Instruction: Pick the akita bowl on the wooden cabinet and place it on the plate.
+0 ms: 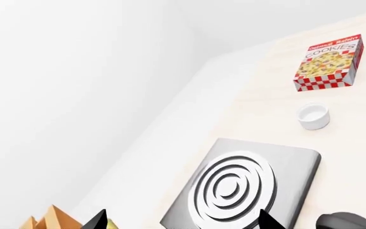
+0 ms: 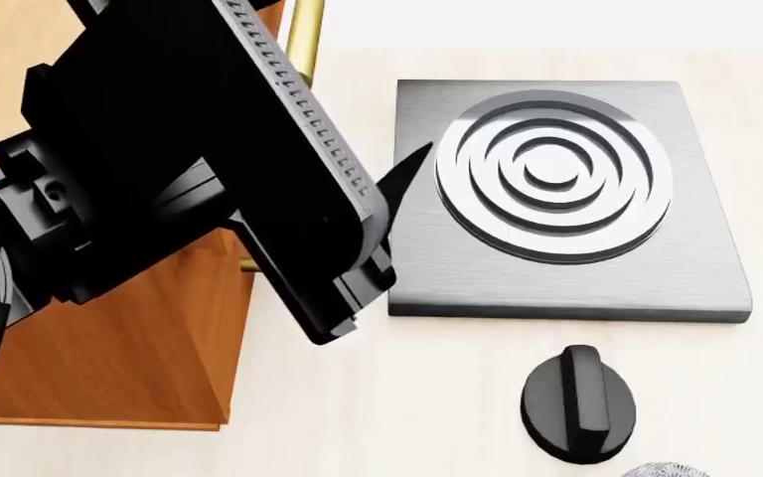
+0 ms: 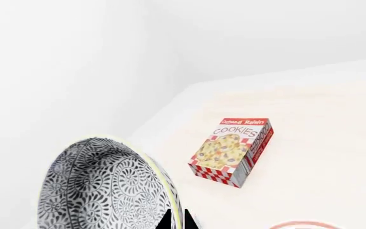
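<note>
The akita bowl (image 3: 103, 186), white with a fine grey pattern, hangs tilted in the air, and my right gripper (image 3: 175, 220) is shut on its rim, one fingertip on each side of the wall. A red-ringed edge of the plate (image 3: 300, 224) shows on the pale counter just past the bowl. In the head view only a sliver of the bowl (image 2: 667, 470) shows at the bottom edge. The wooden cabinet (image 2: 103, 328) stands at the left, under my left arm. My left gripper (image 1: 183, 222) is open and empty, over the gap between the cabinet and the stove.
A grey square stove (image 2: 699, 268) with a ringed burner sits beside the cabinet, with a black knob (image 2: 578, 402) in front of it. A cookie box (image 3: 232, 150) and a small white cup (image 1: 313, 116) stand further along the counter, near the white wall.
</note>
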Tool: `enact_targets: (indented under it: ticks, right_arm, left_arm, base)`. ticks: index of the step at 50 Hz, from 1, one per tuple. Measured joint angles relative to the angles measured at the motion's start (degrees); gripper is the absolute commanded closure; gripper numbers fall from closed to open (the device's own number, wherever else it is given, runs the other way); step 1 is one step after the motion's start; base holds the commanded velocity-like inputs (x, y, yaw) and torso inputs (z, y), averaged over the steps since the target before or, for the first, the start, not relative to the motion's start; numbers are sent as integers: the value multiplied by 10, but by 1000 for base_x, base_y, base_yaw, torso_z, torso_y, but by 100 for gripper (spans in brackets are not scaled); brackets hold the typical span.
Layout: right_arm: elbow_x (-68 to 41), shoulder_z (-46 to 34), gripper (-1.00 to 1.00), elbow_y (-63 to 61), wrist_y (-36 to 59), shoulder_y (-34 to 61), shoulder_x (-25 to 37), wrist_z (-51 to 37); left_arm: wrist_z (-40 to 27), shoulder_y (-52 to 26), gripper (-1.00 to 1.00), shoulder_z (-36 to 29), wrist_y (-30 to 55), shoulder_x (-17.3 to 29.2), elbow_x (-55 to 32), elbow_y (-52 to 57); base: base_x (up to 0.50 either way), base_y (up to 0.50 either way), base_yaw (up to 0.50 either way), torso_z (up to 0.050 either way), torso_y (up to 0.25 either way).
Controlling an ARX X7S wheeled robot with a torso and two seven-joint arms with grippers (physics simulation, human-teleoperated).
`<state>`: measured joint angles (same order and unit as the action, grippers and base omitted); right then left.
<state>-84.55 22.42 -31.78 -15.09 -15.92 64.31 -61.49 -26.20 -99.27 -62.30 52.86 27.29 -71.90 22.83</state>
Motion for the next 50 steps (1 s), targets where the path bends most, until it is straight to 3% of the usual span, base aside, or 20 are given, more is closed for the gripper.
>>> enact_targets:
  ticks: [16, 50]
  right_arm:
    - [-49, -59, 100, 54, 2, 47, -18, 46]
    - [-87, -99, 100, 130, 4, 67, -74, 96]
  left_arm:
    - [1, 5, -100, -2, -3, 2, 3, -1]
    - [3, 9, -100, -3, -7, 8, 6, -2]
  base:
    - [0, 0, 0, 0, 0]
    - [0, 0, 0, 0, 0]
